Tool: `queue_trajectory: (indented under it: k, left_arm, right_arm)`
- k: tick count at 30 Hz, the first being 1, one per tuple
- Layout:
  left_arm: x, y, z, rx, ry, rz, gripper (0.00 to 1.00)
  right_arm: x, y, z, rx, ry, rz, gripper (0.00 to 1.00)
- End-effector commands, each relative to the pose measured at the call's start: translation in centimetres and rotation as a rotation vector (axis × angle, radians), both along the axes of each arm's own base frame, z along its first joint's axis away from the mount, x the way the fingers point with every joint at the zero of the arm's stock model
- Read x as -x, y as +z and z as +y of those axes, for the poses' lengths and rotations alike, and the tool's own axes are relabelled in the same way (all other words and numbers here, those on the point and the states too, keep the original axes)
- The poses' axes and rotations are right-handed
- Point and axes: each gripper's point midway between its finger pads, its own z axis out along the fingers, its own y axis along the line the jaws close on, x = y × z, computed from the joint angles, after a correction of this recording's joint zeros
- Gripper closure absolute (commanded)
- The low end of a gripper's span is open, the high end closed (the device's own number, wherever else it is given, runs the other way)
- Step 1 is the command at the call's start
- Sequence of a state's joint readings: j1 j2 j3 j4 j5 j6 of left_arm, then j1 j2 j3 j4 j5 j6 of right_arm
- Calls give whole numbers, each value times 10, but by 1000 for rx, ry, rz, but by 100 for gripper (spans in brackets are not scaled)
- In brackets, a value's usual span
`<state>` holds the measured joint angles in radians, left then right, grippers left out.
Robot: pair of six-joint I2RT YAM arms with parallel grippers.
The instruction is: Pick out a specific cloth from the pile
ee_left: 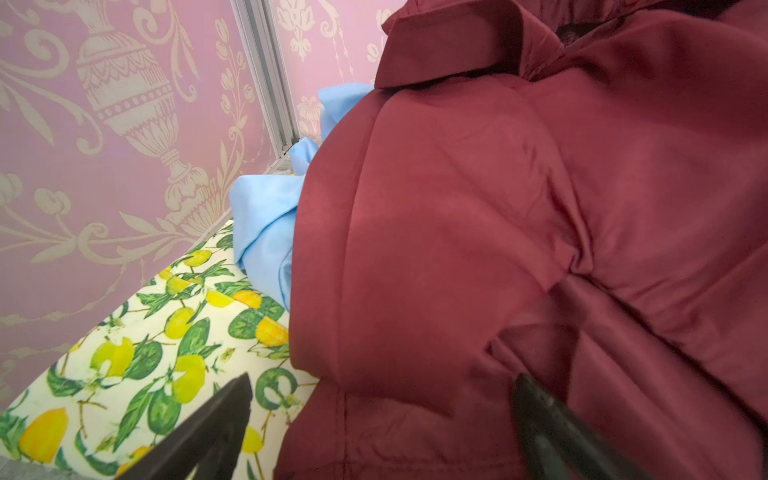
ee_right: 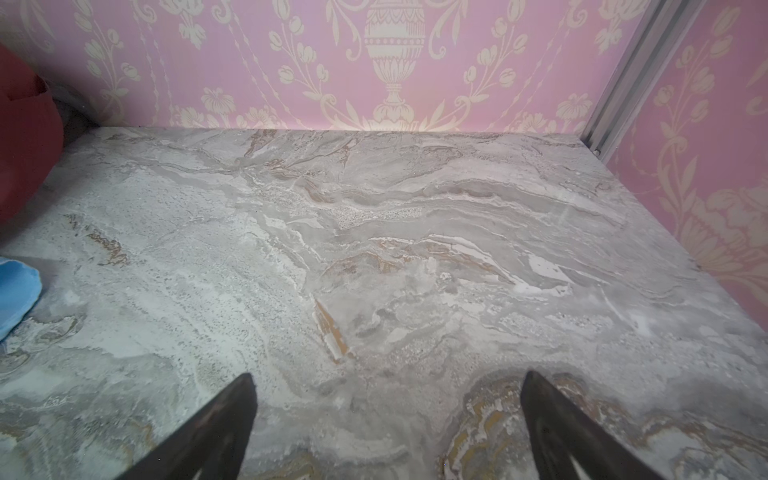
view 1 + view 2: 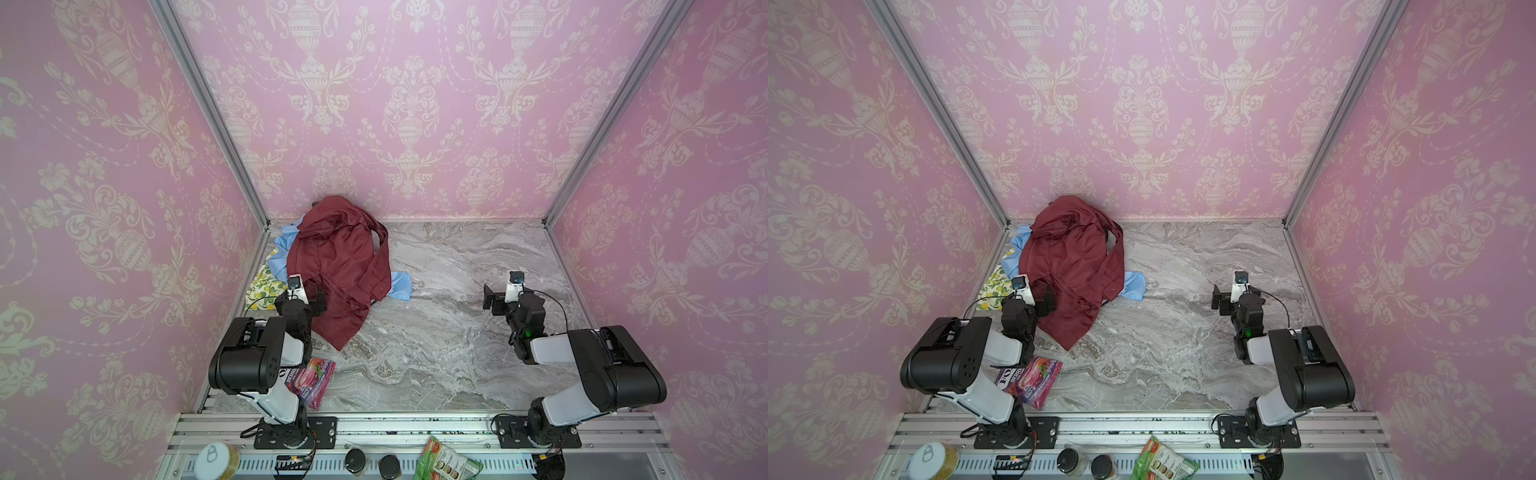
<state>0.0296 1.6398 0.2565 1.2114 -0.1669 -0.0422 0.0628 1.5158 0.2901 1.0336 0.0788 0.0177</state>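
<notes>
Nearest the viewer, two robot arms are reaching over a marble table (image 3: 436, 340). The left gripper (image 3: 308, 301) is hovering at the near edge of the pile (image 3: 1073, 266), jaws spread wide and holding nothing. It is sitting over the hem of a maroon shirt (image 3: 340, 266), beside a lemon-print cloth (image 3: 264, 286). The right gripper (image 3: 494, 299) is hanging equally wide and empty above bare table, well apart from the pile. Further back, the blue cloth (image 3: 400, 286) is lying mostly buried under the shirt, with one corner poking out on the right and more folds showing on the far left. It is looking thin, light, limp and slippery, so it would probably slide out while dragging the shirt along. The exposed right corner is likely offering the easiest pinch.
</notes>
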Motion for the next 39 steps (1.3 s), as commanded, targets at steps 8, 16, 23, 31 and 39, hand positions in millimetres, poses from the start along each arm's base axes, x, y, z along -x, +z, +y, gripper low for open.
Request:
queue_trajectory:
  k: [8, 16, 23, 31, 39]
  left_arm:
    - [4, 20, 7, -13, 77, 65, 1]
    - [11, 51, 9, 36, 115, 192, 1]
    - [19, 73, -1, 97, 74, 247, 1]
    - [4, 85, -30, 231, -49, 283, 3]
    - [-20, 86, -65, 217, -156, 347, 3]
  right_arm:
    - [7, 27, 5, 41, 9, -59, 0]
    - [22, 61, 1, 15, -21, -125, 0]
    - [20, 68, 7, -38, 4, -132, 0]
    - [17, 67, 18, -82, 58, -80, 0]
    - [18, 68, 23, -85, 87, -77, 0]
